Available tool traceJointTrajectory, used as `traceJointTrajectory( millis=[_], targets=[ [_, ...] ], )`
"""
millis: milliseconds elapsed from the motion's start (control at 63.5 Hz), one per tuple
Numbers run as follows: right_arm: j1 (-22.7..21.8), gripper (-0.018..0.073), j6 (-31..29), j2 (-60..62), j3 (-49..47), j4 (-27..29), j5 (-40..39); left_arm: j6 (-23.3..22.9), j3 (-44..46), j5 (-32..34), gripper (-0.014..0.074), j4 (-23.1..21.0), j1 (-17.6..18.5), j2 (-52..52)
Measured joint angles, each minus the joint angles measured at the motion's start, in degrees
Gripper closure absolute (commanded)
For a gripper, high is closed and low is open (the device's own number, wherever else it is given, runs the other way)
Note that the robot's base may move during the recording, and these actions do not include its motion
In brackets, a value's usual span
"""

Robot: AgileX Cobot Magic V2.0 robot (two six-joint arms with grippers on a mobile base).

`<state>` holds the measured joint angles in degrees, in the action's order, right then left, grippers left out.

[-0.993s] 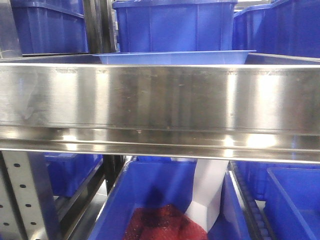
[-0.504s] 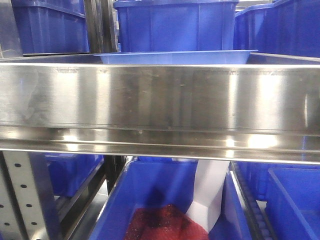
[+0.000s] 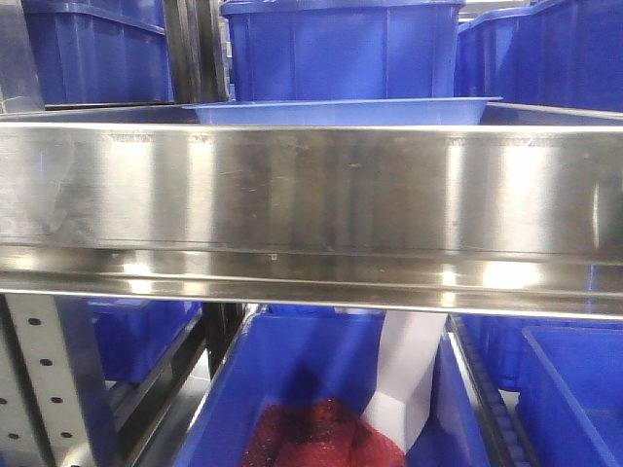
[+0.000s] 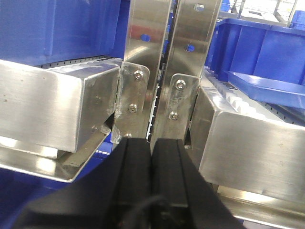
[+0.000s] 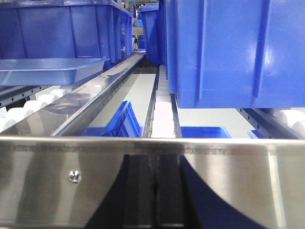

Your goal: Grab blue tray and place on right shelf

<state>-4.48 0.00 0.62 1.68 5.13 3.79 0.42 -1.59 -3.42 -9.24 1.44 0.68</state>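
Front view: one shallow periwinkle-blue plastic tray on the stainless-steel rack shelf.
Left claw pinched empty; right claw closed.

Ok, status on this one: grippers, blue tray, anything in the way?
Left gripper shut, empty, facing the uprights. Right gripper shut. Blue tray on rollers behind the shelf's steel front lip, ungrasped. That lip stands between arms and tray.
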Motion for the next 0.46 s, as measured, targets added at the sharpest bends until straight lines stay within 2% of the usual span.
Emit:
traceJointTrajectory(
  millis=[457],
  targets=[
    [0.0,0.0542,0.0,0.0,0.0,0.0,0.0,0.0,0.0,0.0,0.0644,0.0,-0.1,0.0]
  ],
)
